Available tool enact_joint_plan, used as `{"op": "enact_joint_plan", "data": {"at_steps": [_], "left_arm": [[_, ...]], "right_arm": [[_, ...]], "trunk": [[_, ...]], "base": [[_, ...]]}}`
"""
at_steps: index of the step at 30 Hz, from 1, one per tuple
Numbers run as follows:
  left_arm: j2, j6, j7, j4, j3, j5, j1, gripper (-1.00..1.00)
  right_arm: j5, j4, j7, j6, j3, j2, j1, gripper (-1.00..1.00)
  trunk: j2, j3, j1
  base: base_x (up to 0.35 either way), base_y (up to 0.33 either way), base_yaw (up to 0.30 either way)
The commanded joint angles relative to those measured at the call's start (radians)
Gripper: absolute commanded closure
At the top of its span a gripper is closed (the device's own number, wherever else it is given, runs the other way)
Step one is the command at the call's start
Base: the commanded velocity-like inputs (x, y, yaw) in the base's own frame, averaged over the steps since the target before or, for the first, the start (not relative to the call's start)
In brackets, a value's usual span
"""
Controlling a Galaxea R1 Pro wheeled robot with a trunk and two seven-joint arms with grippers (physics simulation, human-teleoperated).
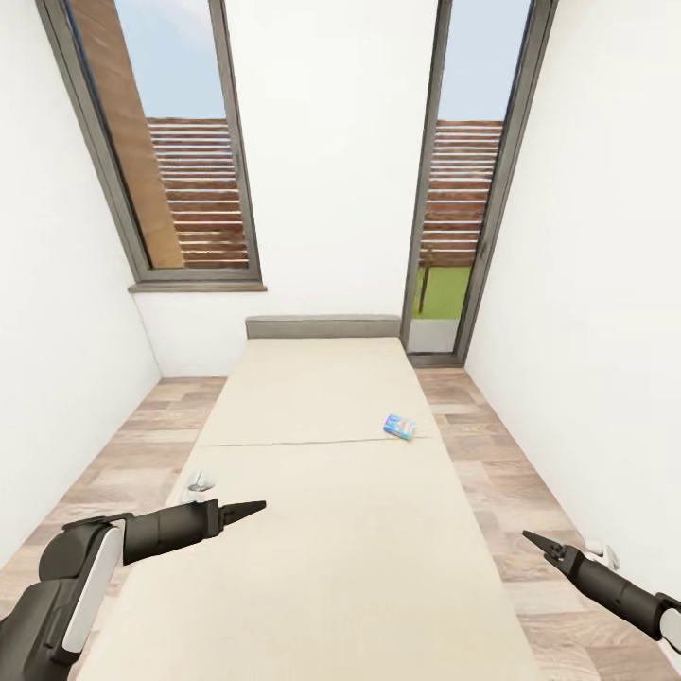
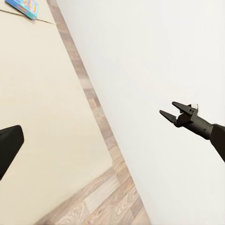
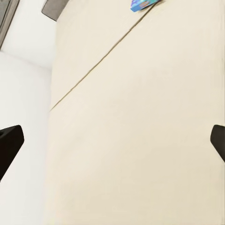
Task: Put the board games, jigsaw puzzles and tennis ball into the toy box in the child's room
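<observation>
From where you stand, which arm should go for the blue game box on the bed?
Right, probably. The blue board game lies near the bed's right edge, on the same side as the right gripper. The left gripper would have to cross the mattress. Both look too far, so roll closer first.

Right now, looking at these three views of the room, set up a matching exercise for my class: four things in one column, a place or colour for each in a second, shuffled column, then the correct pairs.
Things:
1. blue board game
2. bed
3. headboard
4. left gripper

Places or colours:
A. grey, at the bed's far end by the wall
B. hovering over the near left part of the mattress
C. lying near the bed's right edge, about halfway along
D. plain beige, running down the middle of the room

Pairs: 1-C, 2-D, 3-A, 4-B
</observation>
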Motion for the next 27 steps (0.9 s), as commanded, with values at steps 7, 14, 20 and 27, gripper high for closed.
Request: {"op": "enact_joint_plan", "data": {"at_steps": [7,14,20,27], "left_arm": [[0.0,0.004,-0.005,0.0,0.0,-0.003,-0.001,-1.0],[0.0,0.004,-0.006,-0.001,0.001,-0.003,-0.001,-1.0],[0.0,0.004,-0.006,-0.001,0.003,-0.003,-0.001,-1.0],[-0.001,0.004,-0.006,-0.001,0.002,-0.003,-0.001,-1.0]], "right_arm": [[-0.008,-0.001,-0.006,0.005,0.005,0.006,-0.001,-1.0],[-0.006,-0.002,-0.011,-0.034,0.006,0.012,-0.001,-1.0],[-0.005,-0.01,-0.011,-0.039,0.005,0.013,-0.001,-1.0],[0.0,-0.064,-0.009,-0.04,0.016,0.013,-0.001,-1.0]], "trunk": [[-0.002,-0.001,0.001],[-0.002,-0.001,0.001],[-0.002,-0.001,0.001],[-0.002,-0.001,0.001]], "base": [[0.0,-0.12,-0.022],[0.0,-0.013,-0.002],[0.0,-0.094,0.0],[0.0,-0.225,0.0]]}}
